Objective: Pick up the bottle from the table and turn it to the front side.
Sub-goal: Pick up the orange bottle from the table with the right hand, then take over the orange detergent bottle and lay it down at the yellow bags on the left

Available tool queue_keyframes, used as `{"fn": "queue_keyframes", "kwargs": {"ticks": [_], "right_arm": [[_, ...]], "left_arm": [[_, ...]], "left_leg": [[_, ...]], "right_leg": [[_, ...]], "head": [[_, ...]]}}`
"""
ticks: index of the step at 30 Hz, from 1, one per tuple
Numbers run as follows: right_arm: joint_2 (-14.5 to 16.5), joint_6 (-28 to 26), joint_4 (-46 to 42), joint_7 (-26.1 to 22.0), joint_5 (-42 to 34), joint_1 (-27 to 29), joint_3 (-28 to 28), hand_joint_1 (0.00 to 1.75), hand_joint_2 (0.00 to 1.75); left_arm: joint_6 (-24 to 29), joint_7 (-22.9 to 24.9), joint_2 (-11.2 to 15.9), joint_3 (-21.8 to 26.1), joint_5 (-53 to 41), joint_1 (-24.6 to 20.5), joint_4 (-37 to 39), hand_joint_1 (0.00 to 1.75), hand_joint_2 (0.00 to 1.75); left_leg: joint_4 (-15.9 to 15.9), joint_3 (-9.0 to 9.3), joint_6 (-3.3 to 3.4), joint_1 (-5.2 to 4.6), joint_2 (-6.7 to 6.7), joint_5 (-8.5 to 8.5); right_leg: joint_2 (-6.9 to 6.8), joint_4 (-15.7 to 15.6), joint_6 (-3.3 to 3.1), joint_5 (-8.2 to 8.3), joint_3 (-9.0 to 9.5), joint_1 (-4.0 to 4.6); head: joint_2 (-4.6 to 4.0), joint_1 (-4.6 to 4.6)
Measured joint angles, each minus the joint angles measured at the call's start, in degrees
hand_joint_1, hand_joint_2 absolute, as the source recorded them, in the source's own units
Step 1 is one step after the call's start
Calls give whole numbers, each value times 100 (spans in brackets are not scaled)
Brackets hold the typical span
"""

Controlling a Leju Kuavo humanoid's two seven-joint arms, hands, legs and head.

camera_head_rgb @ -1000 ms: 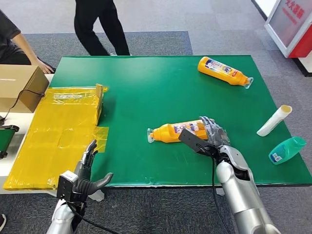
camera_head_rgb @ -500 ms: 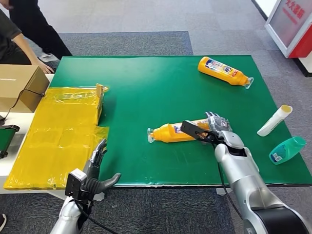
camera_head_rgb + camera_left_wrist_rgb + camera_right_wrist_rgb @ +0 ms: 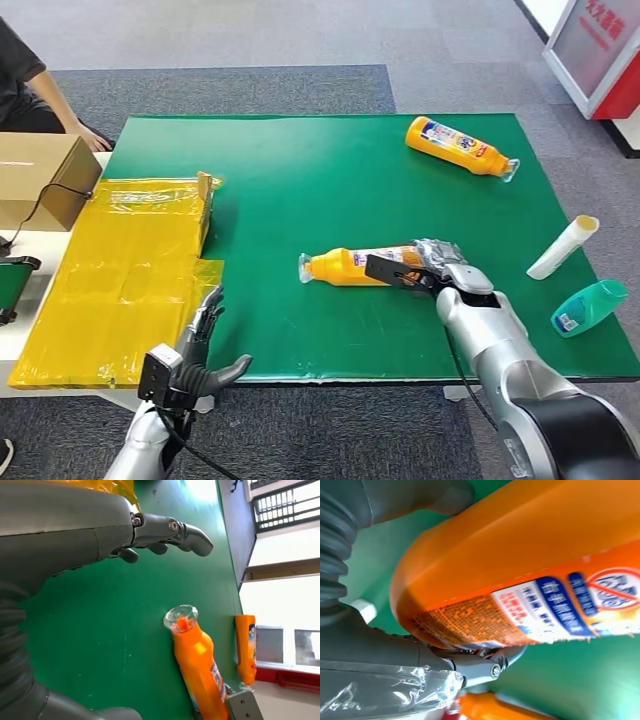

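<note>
An orange bottle (image 3: pixel 351 266) with a clear cap and a blue and white label lies on its side near the middle of the green table (image 3: pixel 317 180), cap pointing left. My right hand (image 3: pixel 444 262) grips its base end. In the right wrist view the thumb lies on one side of the orange bottle (image 3: pixel 531 565) and the fingers (image 3: pixel 486 665) on the other. My left hand (image 3: pixel 198 348) hovers open at the table's front edge, well left of the bottle. In the left wrist view its fingers (image 3: pixel 170 530) are spread above the green cloth, and the orange bottle (image 3: pixel 196 665) lies beyond them.
A second orange bottle (image 3: pixel 459 145) lies at the back right. A white tube (image 3: pixel 562 247) and a teal bottle (image 3: pixel 589 307) lie by the right edge. Yellow sheeting (image 3: pixel 121 270) covers the left, beside a cardboard box (image 3: pixel 41 175). A person's arm (image 3: pixel 64 110) reaches in from the far left.
My right hand has closed round the bottle's base, and the bottle has shifted slightly left and away. My left hand has drifted right along the front edge. The person walking behind the table has gone.
</note>
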Motion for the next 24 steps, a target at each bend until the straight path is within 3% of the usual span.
{"fn": "queue_keyframes", "kwargs": {"ticks": [2,5,9,13,19,24], "right_arm": [[37,-299,-182,-324,-289,169,-8,175,175],[214,-557,-1362,-657,-989,883,-42,175,175],[540,-369,-3279,-625,-1716,1902,-41,175,175],[803,-298,-4347,-836,-2141,2586,50,175,175],[1076,-418,-4587,-1147,-2364,2904,527,175,175],[1287,-743,-4022,-1372,-2674,2833,1149,175,175]], "left_arm": [[-71,-1,29,13,120,35,-4,0,175],[-304,-2,72,119,239,195,-116,0,175],[-751,52,17,478,372,389,-302,0,175],[-1248,506,-165,1012,862,459,-575,0,175],[-1664,834,-228,1291,1072,289,-837,0,175],[-2186,1020,-116,1122,1380,99,-1038,0,175]], "left_leg": [[0,-1,0,0,0,1],[0,-3,-3,2,-1,-1],[-1,-11,-7,4,-4,-8],[-1,-12,-3,4,-4,-22],[-1,-11,-2,3,-4,-17],[-1,-9,-11,5,-4,-8]], "right_leg": [[0,1,0,0,0,1],[-2,2,-3,-4,-3,5],[-7,2,-5,-20,-11,9],[-7,2,-6,-28,-12,7],[-7,1,-6,-21,-10,6],[-6,2,-10,-17,-11,9]], "head": [[0,0],[0,-1],[0,-1],[0,0],[0,-1],[0,-1]]}}
